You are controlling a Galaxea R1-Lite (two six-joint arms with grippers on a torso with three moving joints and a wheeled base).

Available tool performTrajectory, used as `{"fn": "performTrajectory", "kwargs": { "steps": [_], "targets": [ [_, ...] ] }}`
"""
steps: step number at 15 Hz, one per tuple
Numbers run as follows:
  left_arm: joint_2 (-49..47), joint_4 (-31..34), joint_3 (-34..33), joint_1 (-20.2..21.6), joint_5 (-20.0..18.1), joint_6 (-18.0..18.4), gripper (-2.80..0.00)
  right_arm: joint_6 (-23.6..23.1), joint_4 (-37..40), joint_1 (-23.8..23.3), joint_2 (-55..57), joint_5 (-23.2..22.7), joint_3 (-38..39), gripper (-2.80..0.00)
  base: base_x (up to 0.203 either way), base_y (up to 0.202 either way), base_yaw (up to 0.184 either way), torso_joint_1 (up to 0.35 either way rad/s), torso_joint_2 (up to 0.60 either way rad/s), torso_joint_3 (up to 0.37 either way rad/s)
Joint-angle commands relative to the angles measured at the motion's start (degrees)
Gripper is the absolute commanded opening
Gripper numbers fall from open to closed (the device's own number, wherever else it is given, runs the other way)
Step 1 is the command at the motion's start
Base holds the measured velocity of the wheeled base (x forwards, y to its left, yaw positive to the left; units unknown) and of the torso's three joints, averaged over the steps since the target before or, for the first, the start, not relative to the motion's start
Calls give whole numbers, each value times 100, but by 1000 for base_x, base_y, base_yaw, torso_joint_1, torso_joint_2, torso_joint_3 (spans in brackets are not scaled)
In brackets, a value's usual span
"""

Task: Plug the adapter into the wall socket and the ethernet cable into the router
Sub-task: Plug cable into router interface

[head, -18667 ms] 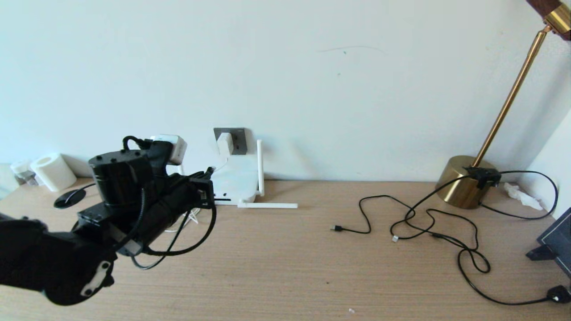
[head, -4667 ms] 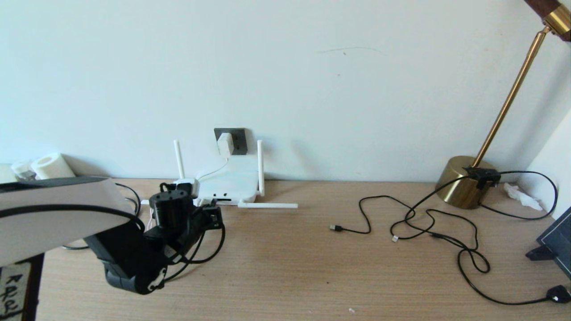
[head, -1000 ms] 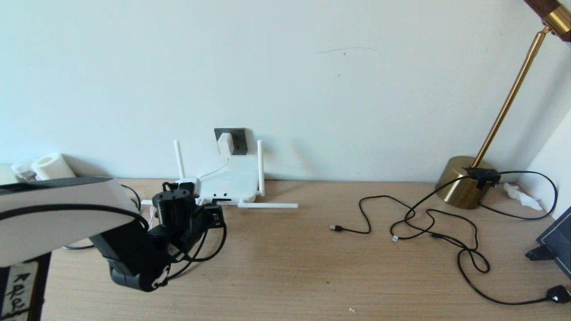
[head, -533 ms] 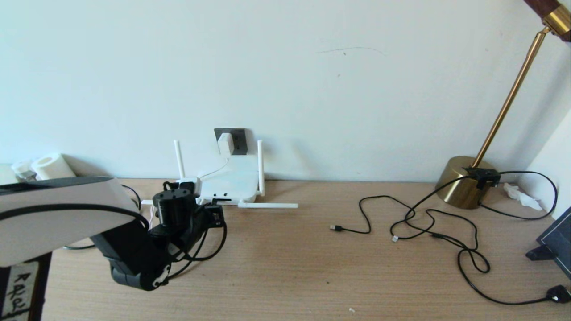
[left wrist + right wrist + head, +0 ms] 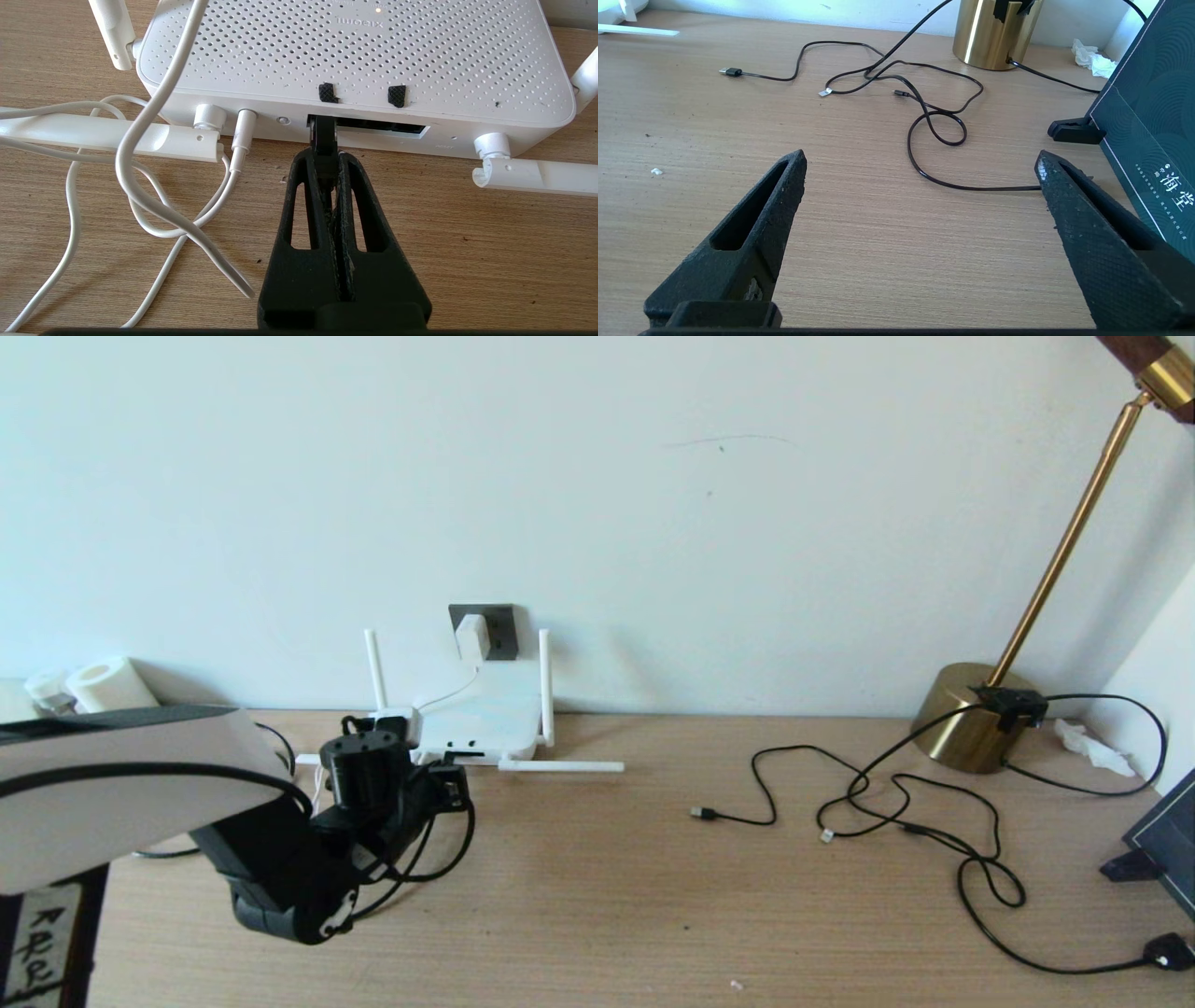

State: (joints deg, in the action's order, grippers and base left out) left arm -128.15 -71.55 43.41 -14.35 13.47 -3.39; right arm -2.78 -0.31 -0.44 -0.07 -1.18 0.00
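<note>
Desk-level, left gripper (image 5: 326,156) clamps ethernet cable (image 5: 321,140), seemingly entering router (image 5: 355,56).

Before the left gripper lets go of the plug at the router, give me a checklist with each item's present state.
1. White cube adapter seated in the dark grey wall socket: ok.
2. Left gripper shut on the black ethernet plug: ok.
3. Plug lined up with the dark port slot of the flat white router: ok, its tip is in the opening.
4. Plug fully latched: cannot tell.
5. White cords beside the fingers, not between them: ok.
6. Right gripper open above the wooden table, away from the router: ok.
</note>
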Motion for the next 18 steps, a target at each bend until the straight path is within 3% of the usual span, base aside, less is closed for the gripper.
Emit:
{"fn": "performTrajectory", "kwargs": {
  "steps": [1,18],
  "targets": [
    [-8,-44,1,2,6,-4,-280,-3,-4,0,7,-5,0,0,0,0,0,0,0,0],
    [-70,-52,1,99,-11,31,-280,-3,-4,0,7,-5,0,0,0,0,0,0,0,0]
  ]
}}
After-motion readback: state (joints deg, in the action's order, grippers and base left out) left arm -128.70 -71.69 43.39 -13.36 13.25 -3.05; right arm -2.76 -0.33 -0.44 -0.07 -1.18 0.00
